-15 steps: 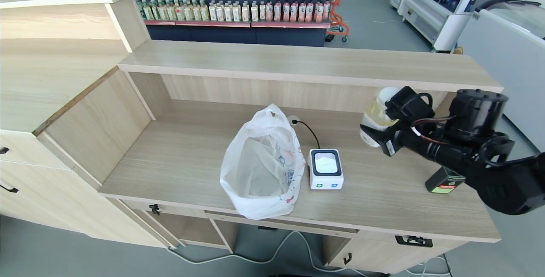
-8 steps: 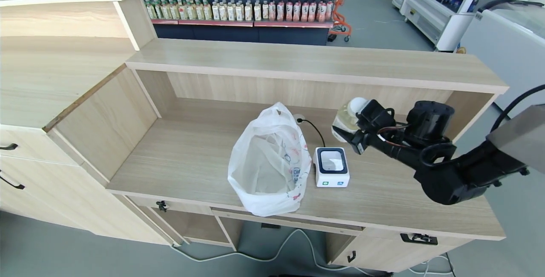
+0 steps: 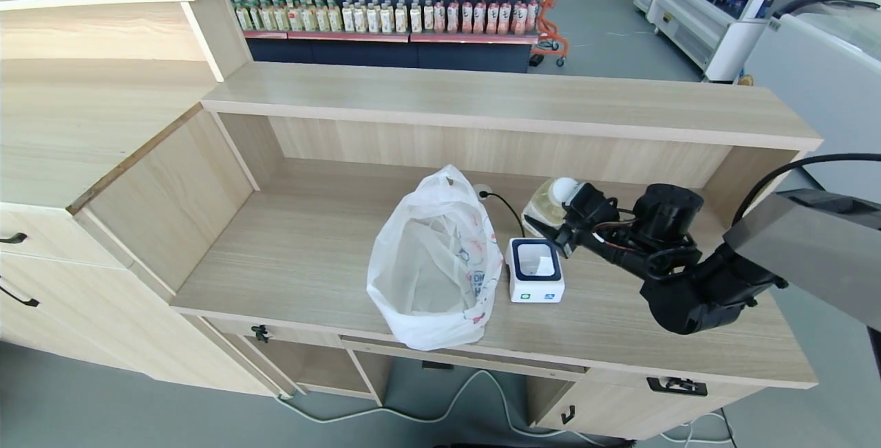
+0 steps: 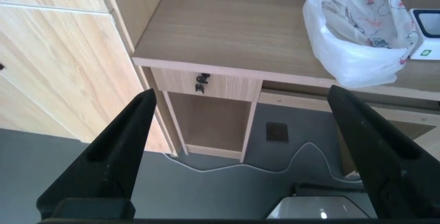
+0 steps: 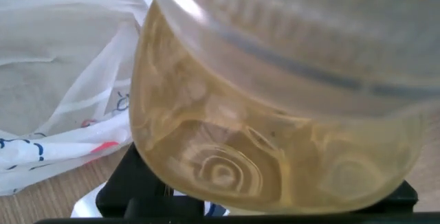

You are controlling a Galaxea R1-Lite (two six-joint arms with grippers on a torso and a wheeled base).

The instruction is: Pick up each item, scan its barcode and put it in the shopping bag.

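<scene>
- Black left end effector, spread wide and empty, hangs before the surface's front edge.
- Shopping bag stands open just beside the scanner.
- Right end effector pinches a bottle close by the scanner's far side; its barcode likely needs turning toward the window.

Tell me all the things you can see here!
bag: 1, white, open, middle of the counter
scanner: 1, white with dark top, beside the bag on its right
bottle: 1, yellowish with white cap, held just behind the scanner
cable: 1, black, behind the scanner
counter: 1, light wood
shelf bottles: many, green, yellow, pink, behind the counter
trolley: 1, orange, at the shelf's end
freezers: 2, white, back right
left gripper: black, open, high before the counter's front
right gripper: black, shut on the bottle
</scene>
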